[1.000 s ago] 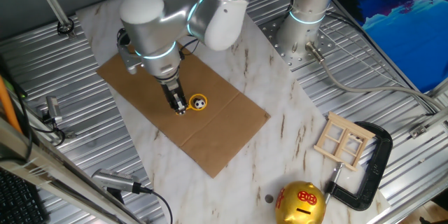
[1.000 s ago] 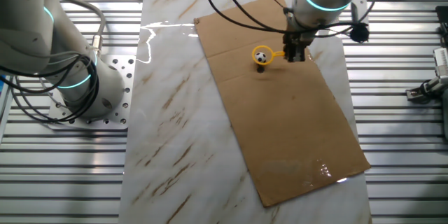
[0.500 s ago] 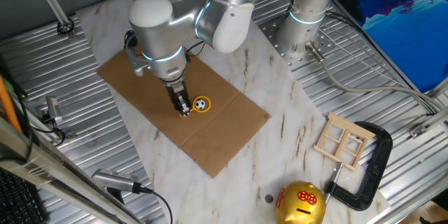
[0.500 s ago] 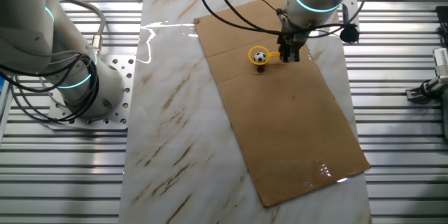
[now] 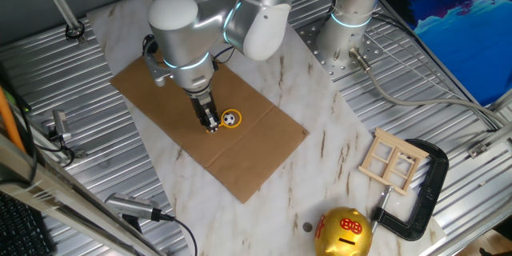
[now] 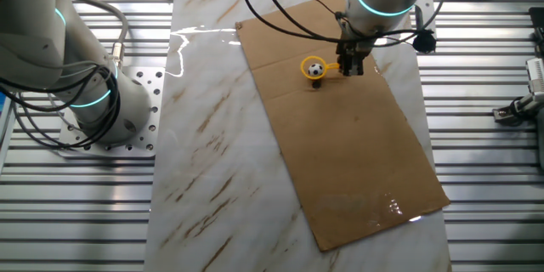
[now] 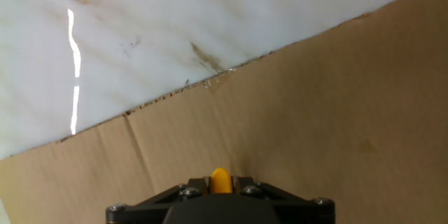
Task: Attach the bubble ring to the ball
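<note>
The bubble ring (image 5: 233, 121) is a thin yellow-orange loop with a short handle. Its loop sits around the small black-and-white ball (image 5: 229, 118) on the brown cardboard sheet (image 5: 256, 156). In the other fixed view the ring (image 6: 321, 69) circles the ball (image 6: 315, 70) too. My gripper (image 5: 211, 125) is shut on the ring's handle, just left of the ball, low over the cardboard. In the hand view only the handle's yellow end (image 7: 221, 180) shows, clamped between the black jaws; the loop and ball are hidden there.
A gold round figure with red marks (image 5: 345, 233) stands at the front right, beside a black clamp (image 5: 422, 196) and a small wooden window frame (image 5: 392, 161). A second arm's base (image 5: 342, 40) stands behind on the marble table (image 5: 336, 136).
Over the last second my gripper moved slightly right and lower with the ring, which stayed around the ball. Nothing has moved in the last half second.
</note>
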`<state>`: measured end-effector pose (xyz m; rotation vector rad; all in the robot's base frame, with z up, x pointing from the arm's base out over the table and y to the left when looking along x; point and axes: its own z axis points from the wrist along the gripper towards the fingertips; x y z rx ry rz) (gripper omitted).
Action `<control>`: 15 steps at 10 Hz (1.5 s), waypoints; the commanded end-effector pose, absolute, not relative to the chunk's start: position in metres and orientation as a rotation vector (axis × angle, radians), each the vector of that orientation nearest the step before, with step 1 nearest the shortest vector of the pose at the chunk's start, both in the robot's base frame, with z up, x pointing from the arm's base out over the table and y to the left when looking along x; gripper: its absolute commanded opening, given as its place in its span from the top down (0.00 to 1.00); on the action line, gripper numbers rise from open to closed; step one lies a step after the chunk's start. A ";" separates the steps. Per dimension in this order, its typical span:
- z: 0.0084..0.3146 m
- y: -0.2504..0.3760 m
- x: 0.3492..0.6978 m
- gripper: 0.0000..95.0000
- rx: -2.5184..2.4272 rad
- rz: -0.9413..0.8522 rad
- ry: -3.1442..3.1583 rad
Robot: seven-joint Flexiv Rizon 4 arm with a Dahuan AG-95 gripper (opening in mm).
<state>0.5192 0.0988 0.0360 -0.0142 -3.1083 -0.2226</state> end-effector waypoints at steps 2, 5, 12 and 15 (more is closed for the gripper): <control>0.032 0.097 0.520 1.00 -0.013 -0.227 -3.113; 0.031 0.097 0.520 1.00 -0.006 -0.226 -3.116; 0.028 0.096 0.521 0.80 -0.002 -0.228 -3.137; 0.028 0.096 0.521 0.80 0.004 -0.225 -3.135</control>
